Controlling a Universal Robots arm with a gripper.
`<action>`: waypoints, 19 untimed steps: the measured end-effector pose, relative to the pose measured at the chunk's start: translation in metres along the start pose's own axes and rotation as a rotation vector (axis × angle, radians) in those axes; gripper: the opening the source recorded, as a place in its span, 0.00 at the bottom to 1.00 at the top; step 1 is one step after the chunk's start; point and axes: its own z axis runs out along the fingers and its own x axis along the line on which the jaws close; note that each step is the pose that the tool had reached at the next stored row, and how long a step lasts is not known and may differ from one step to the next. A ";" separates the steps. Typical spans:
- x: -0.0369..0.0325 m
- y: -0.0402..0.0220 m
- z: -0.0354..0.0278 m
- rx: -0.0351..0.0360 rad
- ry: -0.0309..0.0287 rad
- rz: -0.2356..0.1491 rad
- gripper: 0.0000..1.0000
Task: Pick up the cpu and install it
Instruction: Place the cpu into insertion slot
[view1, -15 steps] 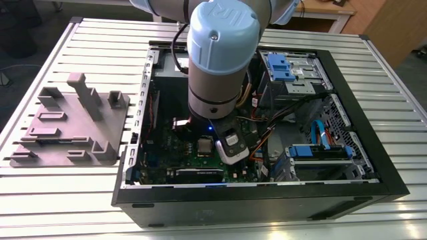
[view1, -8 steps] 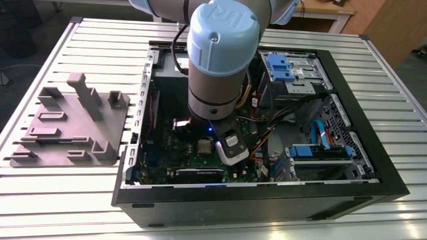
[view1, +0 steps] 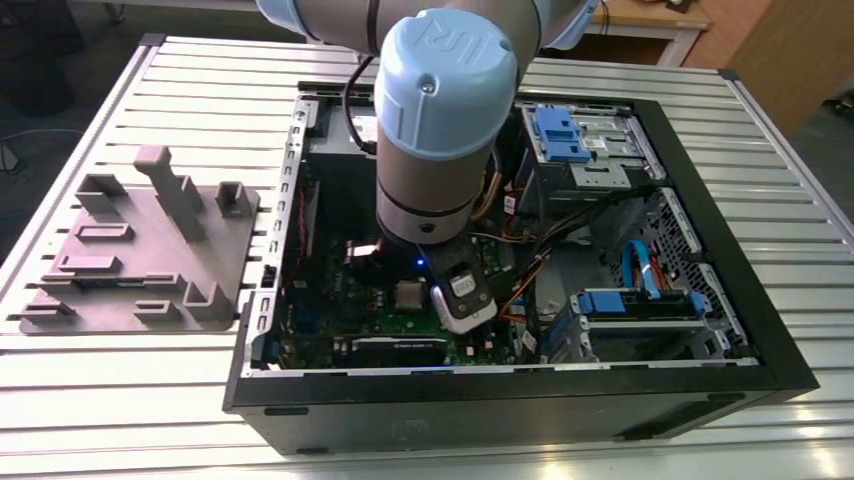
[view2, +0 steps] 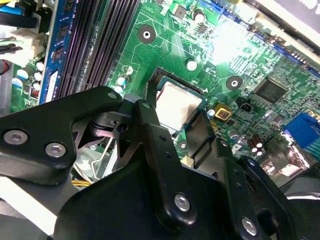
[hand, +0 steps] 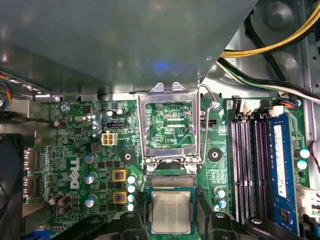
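The cpu (hand: 171, 212) (view2: 178, 104), a small square chip with a silvery-grey top, sits between the black fingers (hand: 140, 212) (view2: 150, 112) of my gripper (hand: 171, 216) (view2: 175, 119). The gripper is shut on the cpu's two opposite edges. The chip hovers just over the socket (hand: 172, 181), whose pin field still peeks out along one side. The socket's metal load plate (hand: 141, 130) is swung open and stands up beside it. In the exterior view the arm (view1: 441, 100) reaches down into the open computer case, over the green motherboard (view1: 387, 310).
Black memory slots and a blue-edged memory stick (hand: 280, 165) run alongside the socket. Yellow and black cables (hand: 270, 45) cross the case wall. Drive bays with blue clips (view1: 641, 300) fill the exterior view's right of the case. A grey fixture tray (view1: 134, 250) lies on the slatted table (view1: 200, 90).
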 end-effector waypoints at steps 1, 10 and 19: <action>-0.0004 0.0001 0.0002 0.0002 0.0001 -0.001 0.47; -0.0010 0.0026 0.0034 0.0002 0.0003 -0.003 0.47; -0.0023 0.0029 0.0040 0.0001 0.0003 -0.003 0.47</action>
